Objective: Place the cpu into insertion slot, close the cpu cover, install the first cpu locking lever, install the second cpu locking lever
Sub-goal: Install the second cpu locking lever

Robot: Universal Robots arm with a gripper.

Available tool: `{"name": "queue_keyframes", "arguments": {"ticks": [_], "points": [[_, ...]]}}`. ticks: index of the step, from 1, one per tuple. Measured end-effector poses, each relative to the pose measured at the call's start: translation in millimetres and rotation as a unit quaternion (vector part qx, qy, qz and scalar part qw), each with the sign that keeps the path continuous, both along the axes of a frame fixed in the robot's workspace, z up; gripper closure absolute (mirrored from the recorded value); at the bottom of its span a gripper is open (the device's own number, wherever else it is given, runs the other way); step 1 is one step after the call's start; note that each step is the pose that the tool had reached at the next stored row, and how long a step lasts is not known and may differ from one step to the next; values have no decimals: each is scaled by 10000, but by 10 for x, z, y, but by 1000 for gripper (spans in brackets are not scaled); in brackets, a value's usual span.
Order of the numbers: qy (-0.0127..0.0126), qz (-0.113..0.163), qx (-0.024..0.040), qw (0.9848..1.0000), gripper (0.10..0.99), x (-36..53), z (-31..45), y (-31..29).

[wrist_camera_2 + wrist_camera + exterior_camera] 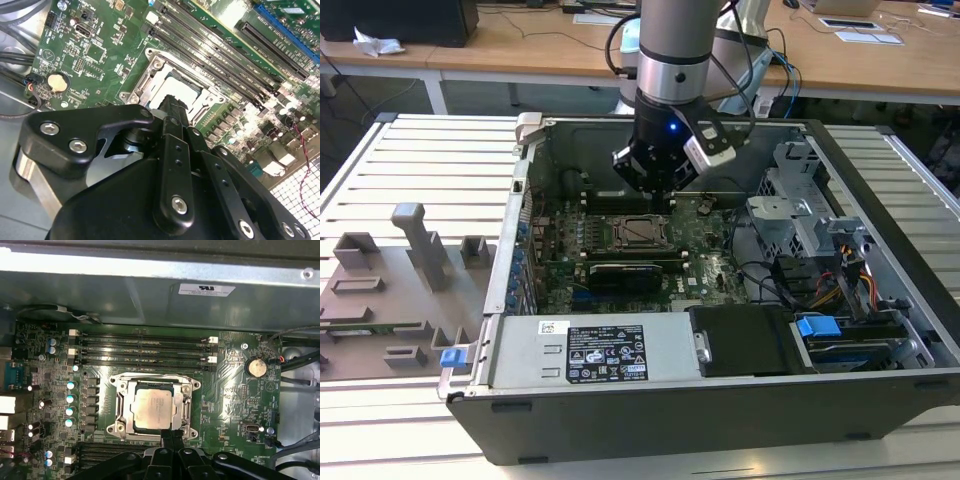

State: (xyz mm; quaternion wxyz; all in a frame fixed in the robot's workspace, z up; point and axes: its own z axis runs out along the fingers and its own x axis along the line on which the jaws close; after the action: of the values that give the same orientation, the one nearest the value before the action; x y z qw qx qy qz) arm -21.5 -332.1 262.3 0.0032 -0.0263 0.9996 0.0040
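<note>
The arm (672,40) is a thick cylinder of silvery-grey metal with a polished, slightly darker band around it. Under the band sits a black wrist section with one small blue light on its face. A pale grey block with a black face is fixed to the black section, on the exterior view's right of the light. Black cables loop beside the grey cylinder on either side.

The claw (172,107) is matt black in both wrist views, built of flat, rounded link bars pinned together. Bright round screw heads mark the link ends. A brushed metal disc edge shows beneath the outer link in the second wrist view.
</note>
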Motion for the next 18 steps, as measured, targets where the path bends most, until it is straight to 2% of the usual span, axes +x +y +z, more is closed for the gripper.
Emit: {"name": "queue_keyframes", "arguments": {"ticks": [7,10,16,18], "points": [[0,0,0,10000,980,0,-14,-71],[0,0,0,10000,980,0,-20,-129],[0,0,0,10000,980,0,-24,-198],[0,0,0,10000,980,0,-25,-238]]}}
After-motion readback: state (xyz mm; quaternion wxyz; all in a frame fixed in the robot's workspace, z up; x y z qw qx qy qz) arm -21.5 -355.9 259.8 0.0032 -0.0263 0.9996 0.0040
